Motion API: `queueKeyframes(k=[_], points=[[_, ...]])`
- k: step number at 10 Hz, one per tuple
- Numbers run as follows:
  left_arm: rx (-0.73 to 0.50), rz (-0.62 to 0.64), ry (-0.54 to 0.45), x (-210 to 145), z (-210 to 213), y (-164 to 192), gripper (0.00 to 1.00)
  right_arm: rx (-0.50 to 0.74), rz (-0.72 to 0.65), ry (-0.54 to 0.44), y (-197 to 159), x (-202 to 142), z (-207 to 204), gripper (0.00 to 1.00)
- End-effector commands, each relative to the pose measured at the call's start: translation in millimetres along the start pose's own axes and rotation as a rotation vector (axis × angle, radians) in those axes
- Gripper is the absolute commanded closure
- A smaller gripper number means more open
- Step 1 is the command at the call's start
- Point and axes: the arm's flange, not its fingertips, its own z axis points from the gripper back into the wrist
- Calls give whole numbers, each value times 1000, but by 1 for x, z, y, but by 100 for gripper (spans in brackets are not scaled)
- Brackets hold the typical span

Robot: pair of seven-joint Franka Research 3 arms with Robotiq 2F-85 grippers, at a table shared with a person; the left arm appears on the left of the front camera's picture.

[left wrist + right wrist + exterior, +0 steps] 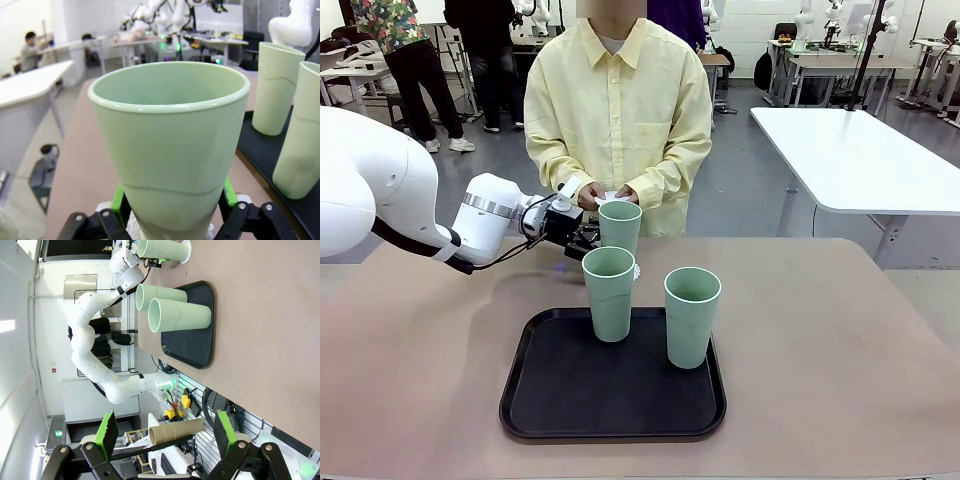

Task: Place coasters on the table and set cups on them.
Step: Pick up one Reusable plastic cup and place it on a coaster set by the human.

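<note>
My left gripper [588, 238] [172, 210] is shut on the lower part of a pale green cup [619, 225] [170, 150] [160, 250]. This cup stands upright just beyond the black tray [550, 400] on a white lacy coaster [188, 250] [134, 227] on the table [840, 340]. Two more cups [608, 293] [692, 316] stand on the tray. Behind the held cup, the person's hands [592, 196] hold white coasters [612, 197]. In the right wrist view, far from the cups, my right gripper [166, 435] is open with nothing in it.
The person in a yellow shirt [620, 110] stands at the table's far edge, close behind the held cup. A white-topped table [860, 150] stands at the back right. Bare tabletop lies to the left and right of the tray.
</note>
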Motion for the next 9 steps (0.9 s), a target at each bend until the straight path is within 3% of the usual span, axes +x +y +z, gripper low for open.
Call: queueKeyframes(k=[1, 6, 7, 8, 9], points=[[-28, -31, -2, -1, 2, 5, 16, 8, 6, 1, 1, 0, 0, 0], [-35, -22, -4, -1, 3, 5, 16, 8, 6, 1, 1, 0, 0, 0], [-36, -21, -4, -1, 3, 6, 12, 8, 6, 1, 1, 0, 0, 0], [-38, -20, -3, -1, 3, 5, 0, 8, 6, 1, 1, 0, 0, 0], [-41, -16, -5, -2, 3, 6, 0, 8, 6, 1, 1, 0, 0, 0]])
